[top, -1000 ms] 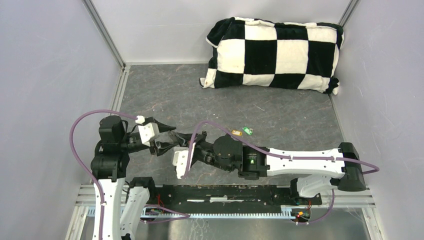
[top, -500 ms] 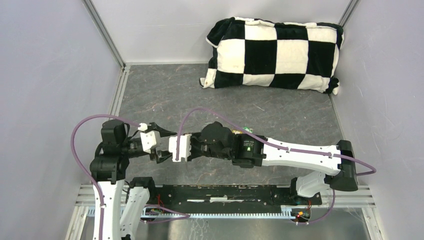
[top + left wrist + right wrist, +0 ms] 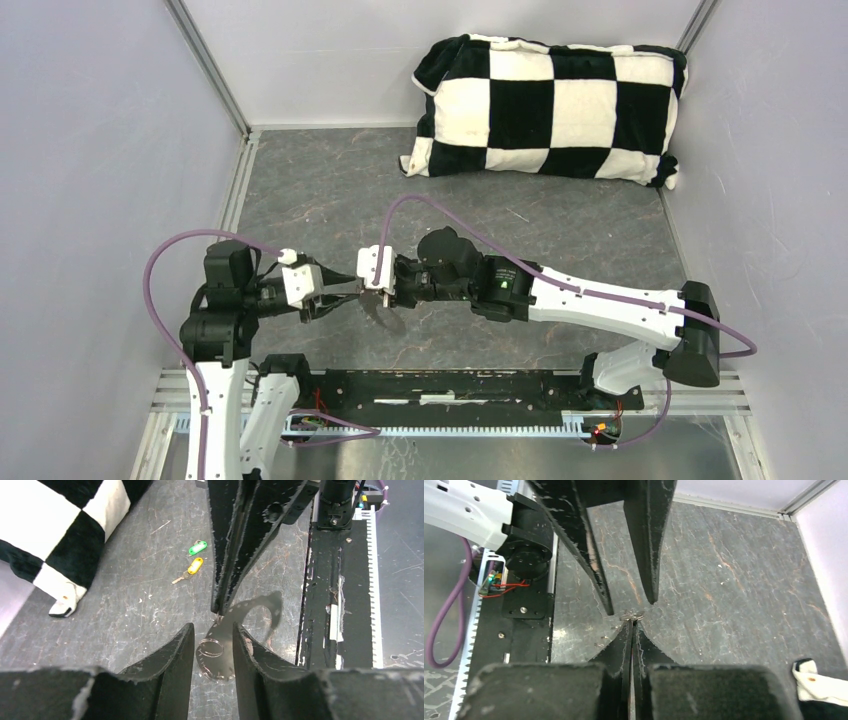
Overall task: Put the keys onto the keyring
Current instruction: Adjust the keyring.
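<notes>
A small silvery keyring (image 3: pixel 631 616) is pinched edge-on at the tips of my right gripper (image 3: pixel 631 622), which is shut on it above the table. My left gripper (image 3: pixel 212 630) faces it, open, with one finger on each side of the keyring (image 3: pixel 212 647) and a gap to both. The keys lie loose on the table behind: a green-headed key (image 3: pixel 198 547) and a yellow-headed key (image 3: pixel 194 566) side by side. From above, my left gripper (image 3: pixel 347 285) and right gripper (image 3: pixel 383 308) meet tip to tip, and the right arm hides the keys.
A black-and-white checkered pillow (image 3: pixel 550 105) lies against the back wall, right of centre. Grey walls close in the left, back and right. The black base rail (image 3: pixel 450 385) runs along the near edge.
The right gripper has turned and moved down, bringing the keyring to the left gripper's tips. The left jaws have narrowed around it. The right arm now covers the keys from above.
</notes>
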